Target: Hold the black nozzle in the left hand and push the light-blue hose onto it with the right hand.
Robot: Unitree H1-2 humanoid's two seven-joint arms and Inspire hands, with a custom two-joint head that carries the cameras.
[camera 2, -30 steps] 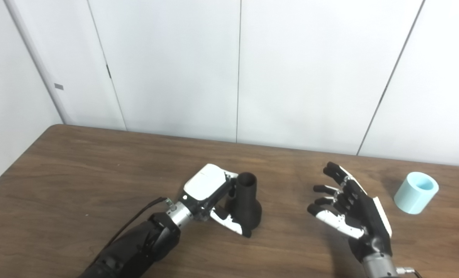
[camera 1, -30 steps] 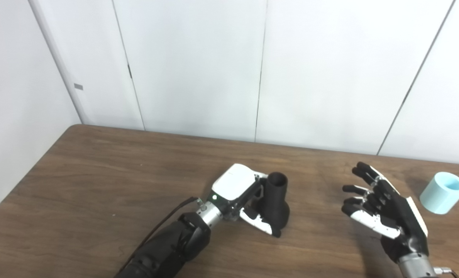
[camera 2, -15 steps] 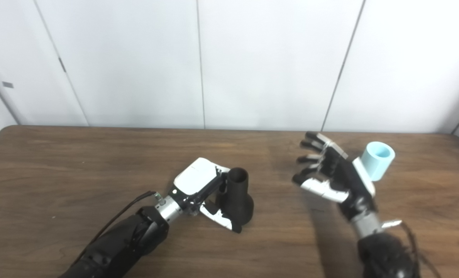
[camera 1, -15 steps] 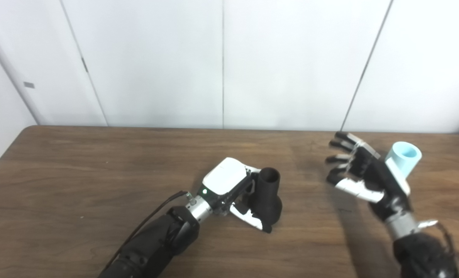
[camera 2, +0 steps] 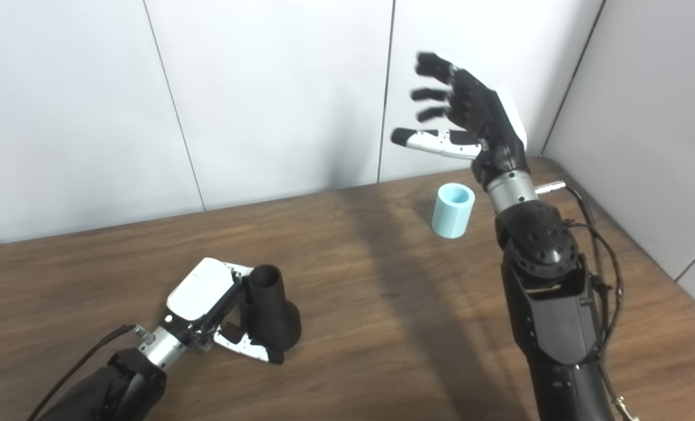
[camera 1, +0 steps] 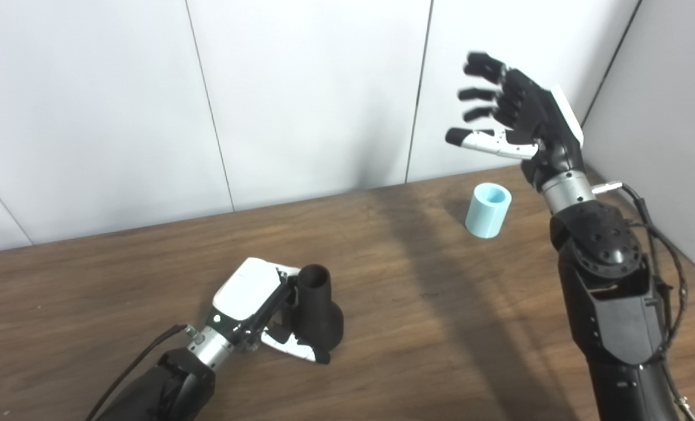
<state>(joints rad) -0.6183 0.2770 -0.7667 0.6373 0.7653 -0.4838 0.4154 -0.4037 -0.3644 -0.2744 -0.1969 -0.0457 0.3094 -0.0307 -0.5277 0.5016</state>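
the black nozzle (camera 1: 318, 313) stands upright on the brown table (camera 1: 119, 275), wide flared base down and narrow open mouth up, toward the near left part of the tabletop. my left hand (camera 1: 259, 310) is wrapped on it from the left side: the white back of the hand faces up, the fingers (camera 1: 286, 292) go round behind the neck and the thumb (camera 1: 294, 349) lies along the front of the base, so i am gripping the nozzle where it rests on the wood. my left forearm comes in low from the bottom left corner, a dark cable running along it.

the light-blue hose (camera 1: 487, 210), a short open tube, stands upright on the table toward the far right, near the wall (camera 1: 300, 88) and well apart from the nozzle. nothing touches it.

my right hand (camera 1: 519, 120) is raised high above the table, up in front of the white wall panels, higher than the hose and a little to its right. its palm faces left, fingers spread apart and slightly curled, thumb stuck out to the left, holding nothing. the right forearm rises steeply from the bottom right edge, with cables looping off the wrist. a broad shadow of that arm falls across the wood between the nozzle and the hose.
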